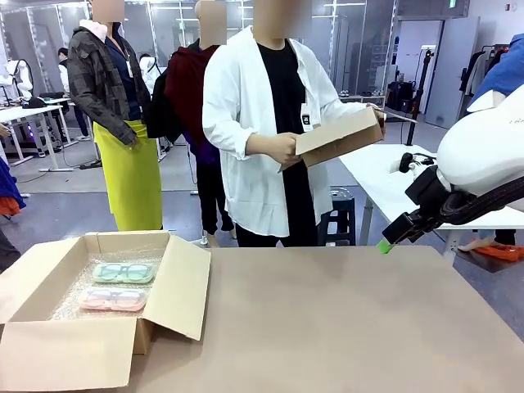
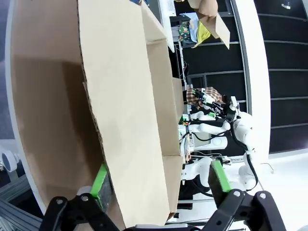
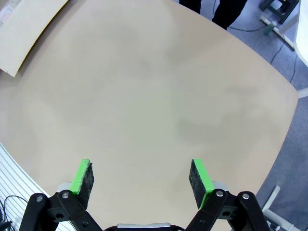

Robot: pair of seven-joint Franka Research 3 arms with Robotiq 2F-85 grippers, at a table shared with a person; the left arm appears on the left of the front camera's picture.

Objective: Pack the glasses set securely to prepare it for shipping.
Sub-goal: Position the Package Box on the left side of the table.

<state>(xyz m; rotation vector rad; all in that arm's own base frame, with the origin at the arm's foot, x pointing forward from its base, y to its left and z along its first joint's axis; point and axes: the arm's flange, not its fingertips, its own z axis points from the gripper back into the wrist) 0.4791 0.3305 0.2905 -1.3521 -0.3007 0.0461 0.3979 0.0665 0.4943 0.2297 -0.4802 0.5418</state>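
Note:
An open cardboard box [image 1: 168, 307] lined with bubble wrap stands at the table's near left. Inside it lie the mint-green glasses case [image 1: 124, 272] and, nearer me, the pink glasses case [image 1: 113, 300], both flat. In the left wrist view my left gripper [image 2: 159, 183] is open, with a cardboard flap [image 2: 120, 96] of the box standing between its green pads. My right gripper [image 3: 142, 175] is open over bare table, holding nothing; in the front view it [image 1: 385, 245] hangs above the table's far right edge.
A person in a white shirt stands at the far side and holds a small flat cardboard box [image 1: 340, 135] in both hands. The table [image 1: 344, 327] is bare from the middle to the right. A corner of a box flap [image 3: 24, 33] shows in the right wrist view.

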